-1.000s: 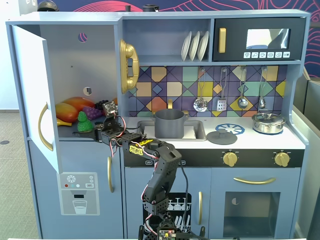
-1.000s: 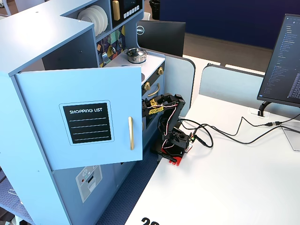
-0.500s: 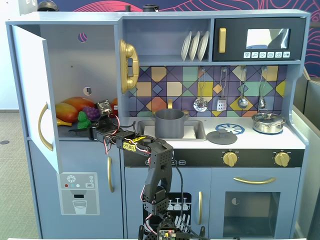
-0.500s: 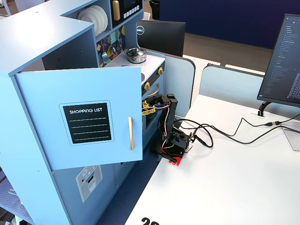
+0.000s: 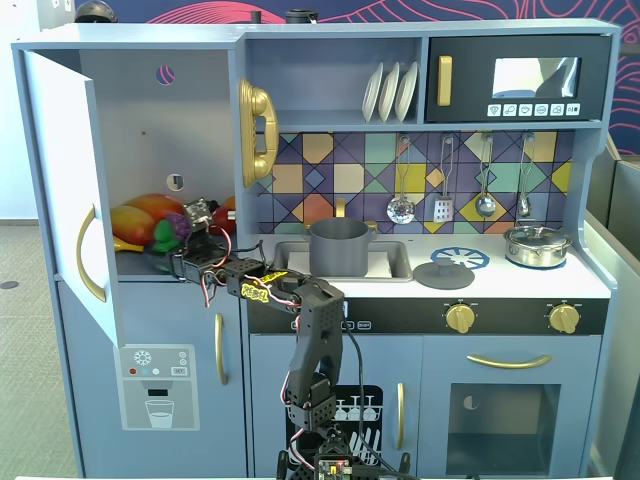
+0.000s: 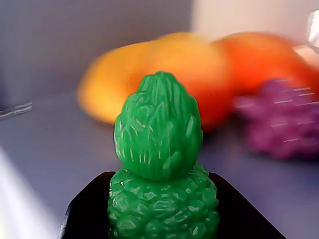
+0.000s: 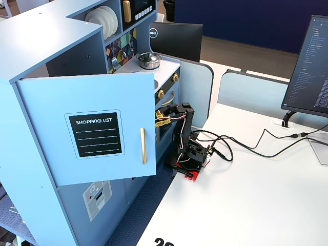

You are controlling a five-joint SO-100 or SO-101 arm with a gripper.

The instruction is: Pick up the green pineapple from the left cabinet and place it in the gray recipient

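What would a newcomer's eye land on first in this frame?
The green pineapple fills the wrist view, leafy top up, sitting at the gripper with blurred orange fruit and purple grapes behind it. In a fixed view, the arm reaches into the open left cabinet, while the gray recipient waits in the sink to its right.
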